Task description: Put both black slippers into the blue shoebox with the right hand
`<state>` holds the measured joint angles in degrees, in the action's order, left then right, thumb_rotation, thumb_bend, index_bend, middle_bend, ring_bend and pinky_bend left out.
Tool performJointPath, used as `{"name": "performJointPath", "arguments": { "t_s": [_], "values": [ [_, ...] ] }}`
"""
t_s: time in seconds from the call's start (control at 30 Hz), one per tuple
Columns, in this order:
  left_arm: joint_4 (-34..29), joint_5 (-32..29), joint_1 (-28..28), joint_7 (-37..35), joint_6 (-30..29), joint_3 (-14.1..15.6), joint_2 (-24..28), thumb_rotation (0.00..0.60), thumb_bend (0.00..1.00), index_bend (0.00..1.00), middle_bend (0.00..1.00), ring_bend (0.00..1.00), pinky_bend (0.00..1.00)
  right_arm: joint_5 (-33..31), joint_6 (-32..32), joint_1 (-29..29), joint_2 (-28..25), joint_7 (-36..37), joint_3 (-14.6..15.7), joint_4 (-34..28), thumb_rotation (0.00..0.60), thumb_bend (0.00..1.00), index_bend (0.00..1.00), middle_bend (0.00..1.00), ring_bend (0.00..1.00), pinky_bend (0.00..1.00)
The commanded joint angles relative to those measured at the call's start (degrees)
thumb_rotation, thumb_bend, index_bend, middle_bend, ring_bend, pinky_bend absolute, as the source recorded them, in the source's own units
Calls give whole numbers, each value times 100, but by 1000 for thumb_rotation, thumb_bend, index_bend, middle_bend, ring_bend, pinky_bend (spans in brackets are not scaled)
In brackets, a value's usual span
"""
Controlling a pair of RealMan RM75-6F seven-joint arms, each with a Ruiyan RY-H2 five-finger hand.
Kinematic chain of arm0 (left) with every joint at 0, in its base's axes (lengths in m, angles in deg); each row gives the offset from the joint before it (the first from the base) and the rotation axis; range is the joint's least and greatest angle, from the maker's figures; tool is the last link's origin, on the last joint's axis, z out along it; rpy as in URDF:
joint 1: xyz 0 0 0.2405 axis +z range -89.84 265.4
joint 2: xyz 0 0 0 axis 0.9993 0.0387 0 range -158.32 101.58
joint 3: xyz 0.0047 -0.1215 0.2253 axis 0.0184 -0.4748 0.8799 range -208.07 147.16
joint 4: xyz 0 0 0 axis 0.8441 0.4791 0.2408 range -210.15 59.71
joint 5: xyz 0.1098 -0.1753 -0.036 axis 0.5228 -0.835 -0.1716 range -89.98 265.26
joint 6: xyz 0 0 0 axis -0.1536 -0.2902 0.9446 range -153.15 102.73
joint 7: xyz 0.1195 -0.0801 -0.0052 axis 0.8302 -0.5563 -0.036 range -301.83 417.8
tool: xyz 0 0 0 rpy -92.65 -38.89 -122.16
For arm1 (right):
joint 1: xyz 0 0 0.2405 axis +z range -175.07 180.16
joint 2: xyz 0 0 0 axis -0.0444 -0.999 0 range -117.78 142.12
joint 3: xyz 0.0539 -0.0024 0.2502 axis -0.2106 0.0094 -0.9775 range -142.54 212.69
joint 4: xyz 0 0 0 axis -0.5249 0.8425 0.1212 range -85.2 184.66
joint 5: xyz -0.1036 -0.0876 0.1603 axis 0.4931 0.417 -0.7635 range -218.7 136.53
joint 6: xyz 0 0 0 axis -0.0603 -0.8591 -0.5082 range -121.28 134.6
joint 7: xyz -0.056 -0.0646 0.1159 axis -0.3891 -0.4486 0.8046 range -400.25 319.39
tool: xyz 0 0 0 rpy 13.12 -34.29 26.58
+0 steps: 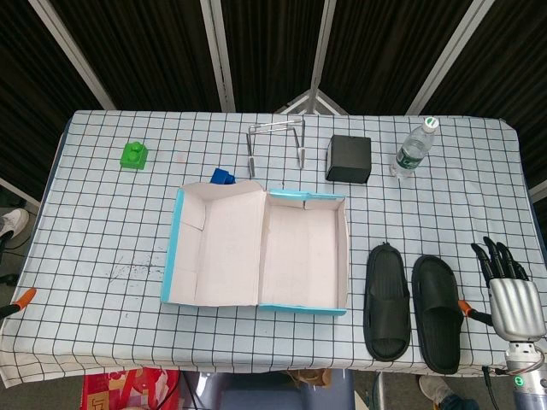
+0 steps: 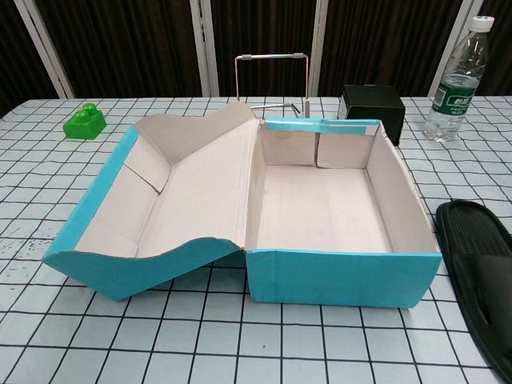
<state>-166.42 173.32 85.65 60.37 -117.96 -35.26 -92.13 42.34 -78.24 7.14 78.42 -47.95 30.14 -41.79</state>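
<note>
we found nothing done yet: both slippers lay on the table outside the box [image 1: 304, 248], which sat open and empty, well to the left of our right hand [image 1: 513, 286]. the near slipper [image 1: 437, 312] lay just left of that hand, the far slipper [image 1: 387, 299] beside it toward the box. the hand held nothing, fingers apart. only the thumb of our left hand was in view. the bottle [image 2: 456, 80] carried a green label, too small for us to read.
</note>
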Motion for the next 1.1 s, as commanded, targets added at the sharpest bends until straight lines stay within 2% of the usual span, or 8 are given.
{"name": "performJointPath", "arguments": {
  "t_s": [0.03,0.37,0.43,0.5,0.57,0.63,0.97,1.1],
  "values": [
    [3,-1,39,-105,-71,-22,31,600,65,102,0,0,10,-24,7,-15,-14,-40,12,-14,600,124,117,52,35,228],
    [31,223,124,-321,-335,-12,84,600,181,101,1,0,11,1,-81,-71,-56,15,19,-78,600,124,117,52,35,229],
    [55,295,142,-405,-405,-6,90,600,293,108,4,0,11,25,-85,-64,-47,23,19,-76,600,124,118,52,35,229],
    [104,352,147,-494,-480,-23,84,600,507,118,9,0,11,22,-64,-52,-30,-7,20,-61,600,123,118,52,35,228],
    [188,374,141,-590,-542,-61,36,600,642,123,11,0,11,-24,1,-31,-8,-79,22,-45,600,123,117,52,35,228],
    [244,357,134,-623,-528,-71,4,600,701,124,11,0,12,-65,55,-13,16,-115,19,-40,600,124,117,52,35,228],
    [187,366,126,-466,-458,-39,6,600,707,126,11,0,22,29,94,-12,-44,-25,89,-94,600,123,118,52,36,228],
    [169,352,113,-432,-401,-30,10,600,706,124,11,0,23,-127,187,-45,-118,-103,114,-405,600,124,117,52,49,228]
  ]
}}
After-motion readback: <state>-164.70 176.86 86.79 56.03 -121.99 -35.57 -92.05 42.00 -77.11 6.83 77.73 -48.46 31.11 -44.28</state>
